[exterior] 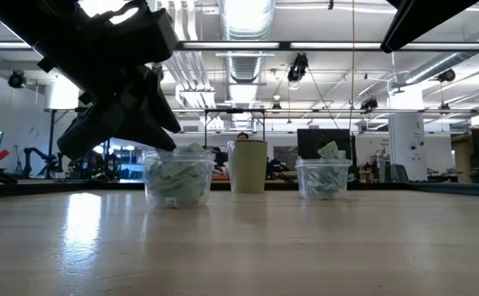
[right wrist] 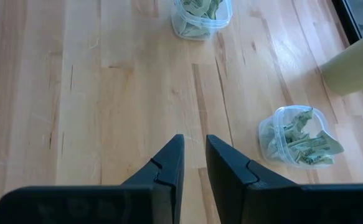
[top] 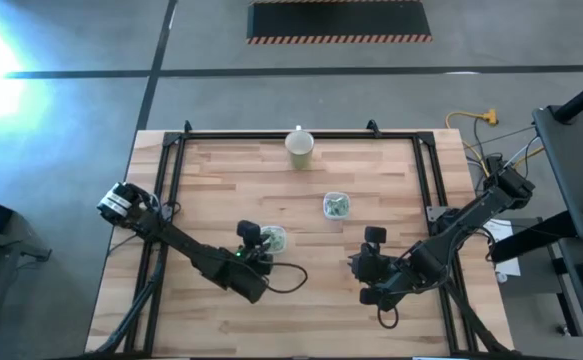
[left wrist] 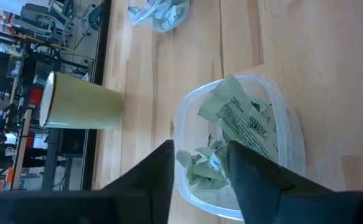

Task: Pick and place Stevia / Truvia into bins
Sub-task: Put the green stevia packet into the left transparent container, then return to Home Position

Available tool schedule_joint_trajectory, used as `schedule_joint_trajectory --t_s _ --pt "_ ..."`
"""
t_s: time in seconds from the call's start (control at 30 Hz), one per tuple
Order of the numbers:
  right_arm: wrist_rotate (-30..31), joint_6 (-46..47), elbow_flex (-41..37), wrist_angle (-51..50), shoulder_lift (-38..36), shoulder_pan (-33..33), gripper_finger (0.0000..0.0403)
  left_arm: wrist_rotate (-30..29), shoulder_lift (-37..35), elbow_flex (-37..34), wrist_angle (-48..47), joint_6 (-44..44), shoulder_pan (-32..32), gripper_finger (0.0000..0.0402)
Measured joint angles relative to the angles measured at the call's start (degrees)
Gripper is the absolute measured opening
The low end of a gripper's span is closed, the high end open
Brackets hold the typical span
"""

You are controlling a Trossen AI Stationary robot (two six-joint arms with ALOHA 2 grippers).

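Observation:
Two clear square bins stand on the wooden table, both holding pale green and white Stevia packets. The near bin [top: 272, 238] [left wrist: 237, 143] lies right under my left gripper [left wrist: 201, 155], which hovers over its rim, open, fingers apart above the packets. One packet [left wrist: 243, 119] lies slanting on top of the heap. The other bin [top: 336, 205] [right wrist: 298, 144] stands farther back. My right gripper [right wrist: 194, 146] hangs over bare wood to the right of the bins, open by a narrow gap, holding nothing. No loose packets show on the table.
A cream round cup [top: 300, 147] [exterior: 248, 165] stands near the table's far edge, behind the bins. A black frame rail [top: 301, 134] runs around the table. Bare wood lies along the near side and between the two arms.

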Motion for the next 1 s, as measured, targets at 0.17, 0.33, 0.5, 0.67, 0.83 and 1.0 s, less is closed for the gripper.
schedule_joint_trajectory --t_s 0.17,0.33,0.5,0.67,0.83,1.0 --pt "0.00 0.00 0.00 0.00 -0.01 -0.02 0.0057 0.05 -1.00 -0.04 -0.23 0.02 -0.04 0.0151" --pt "0.00 0.00 0.00 0.00 -0.01 -0.02 0.0057 -0.66 -4.39 -0.05 -0.24 -0.75 -0.09 0.0155" --pt "0.00 0.00 0.00 -0.02 0.00 0.00 0.0057 -1.94 -7.98 -0.74 -1.23 -3.35 -0.96 0.0155" --pt "3.32 -3.86 0.00 2.05 0.01 0.04 0.0057 -3.17 -13.26 -3.07 -0.89 -4.17 -2.79 0.0155" --pt "14.58 -14.77 0.61 8.48 0.01 0.35 0.0057 -6.17 -18.74 -3.61 -0.09 -1.42 -5.24 0.0155" --pt "20.94 -24.46 0.98 13.99 -0.06 0.57 0.0057 -11.36 -24.08 -3.63 4.48 6.02 -6.15 0.0155"
